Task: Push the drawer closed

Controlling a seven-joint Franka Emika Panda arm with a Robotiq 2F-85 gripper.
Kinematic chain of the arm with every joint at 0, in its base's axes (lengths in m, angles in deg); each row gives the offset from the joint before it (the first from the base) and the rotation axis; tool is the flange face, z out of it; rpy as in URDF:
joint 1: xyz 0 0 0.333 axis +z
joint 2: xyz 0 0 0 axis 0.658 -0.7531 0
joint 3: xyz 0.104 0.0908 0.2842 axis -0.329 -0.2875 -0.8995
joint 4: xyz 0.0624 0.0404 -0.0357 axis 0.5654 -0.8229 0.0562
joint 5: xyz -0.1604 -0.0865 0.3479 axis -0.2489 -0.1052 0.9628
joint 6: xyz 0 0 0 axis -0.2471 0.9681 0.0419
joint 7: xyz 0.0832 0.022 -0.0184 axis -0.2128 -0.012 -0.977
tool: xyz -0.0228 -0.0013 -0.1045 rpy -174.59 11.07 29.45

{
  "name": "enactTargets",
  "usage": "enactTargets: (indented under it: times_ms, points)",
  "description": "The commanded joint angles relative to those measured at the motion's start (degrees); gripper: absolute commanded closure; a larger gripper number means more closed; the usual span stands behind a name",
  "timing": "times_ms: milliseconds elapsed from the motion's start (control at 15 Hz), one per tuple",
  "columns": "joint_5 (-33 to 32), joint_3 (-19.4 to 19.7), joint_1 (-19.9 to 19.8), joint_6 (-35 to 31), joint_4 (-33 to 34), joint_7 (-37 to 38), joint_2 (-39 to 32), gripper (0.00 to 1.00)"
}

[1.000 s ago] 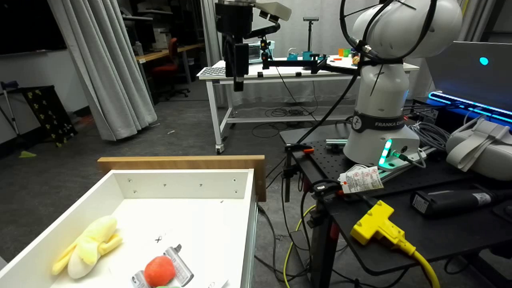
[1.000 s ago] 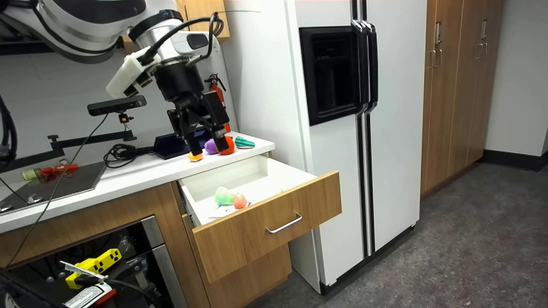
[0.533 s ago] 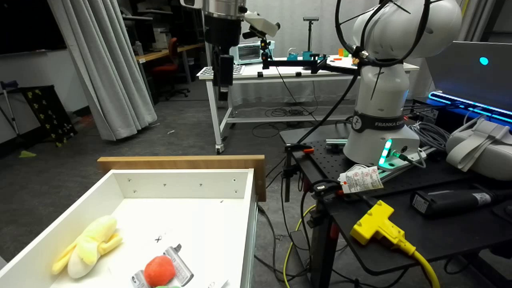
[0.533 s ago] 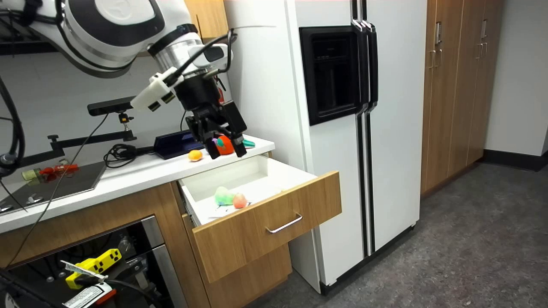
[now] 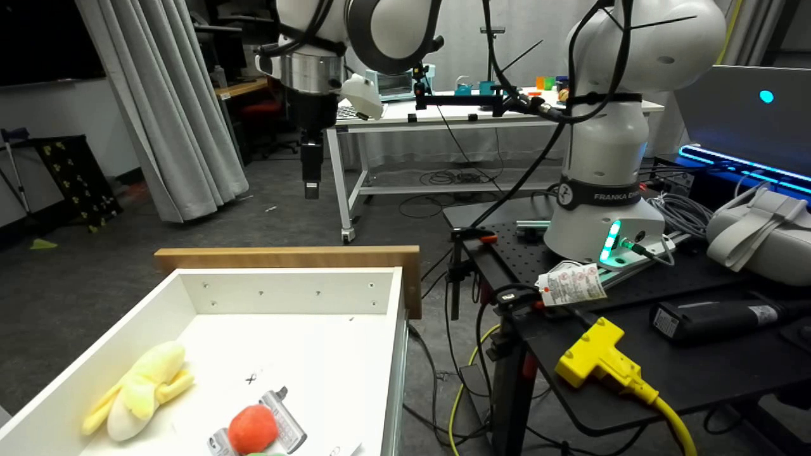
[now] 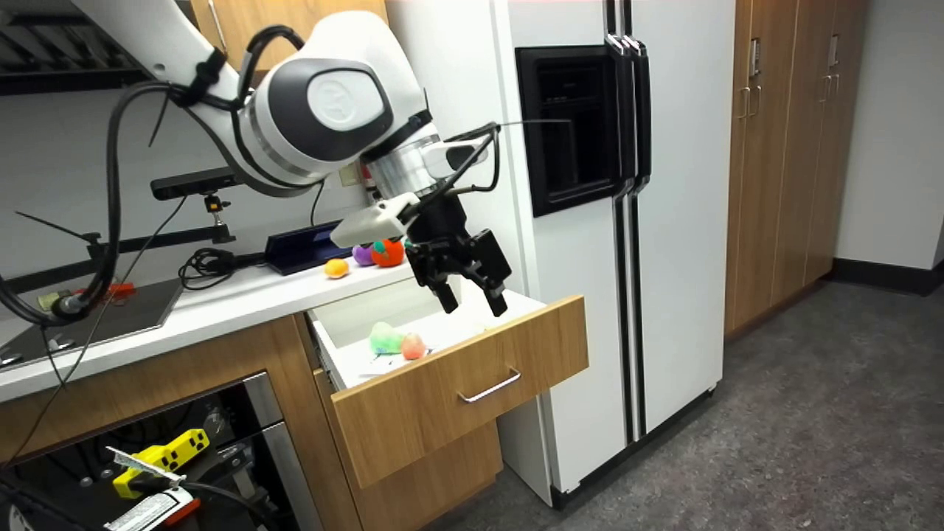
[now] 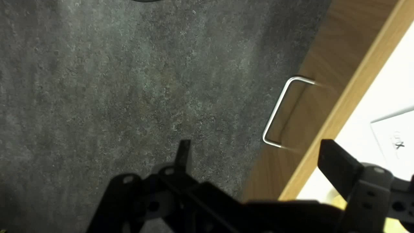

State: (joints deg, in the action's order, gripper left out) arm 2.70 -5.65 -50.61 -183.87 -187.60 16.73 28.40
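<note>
Gripper (image 6: 472, 301), black: fingers (image 7: 338, 165) spread apart. Drawer (image 6: 435, 405), standing open: toward six o'clock of the gripper in both exterior views, toward two o'clock in the wrist view. Handle (image 7: 275, 110), silvery: one o'clock, wrist view. Inside: yellow plush toy (image 5: 142, 392), red ball (image 5: 253, 429).

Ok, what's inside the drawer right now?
In the drawer: yellow plush toy, green item, white sheet, red round item and something grey. What the red round item covers can't be seen.
</note>
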Motion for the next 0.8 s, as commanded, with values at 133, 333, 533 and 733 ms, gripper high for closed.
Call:
enactTargets:
  times_ms: [133,333,533,733]
  points:
    - [-7.3,3.6,2.1,-0.4,11.0,4.9,-11.2,0.00]
    - [-4.7,4.2,2.5,-0.2,9.5,2.5,-10.2,0.00]
    - [-4.7,4.3,2.8,-0.3,10.4,2.5,-10.9,0.00]
    - [-2.6,3.7,2.4,-1.3,10.4,0.4,-11.8,0.00]
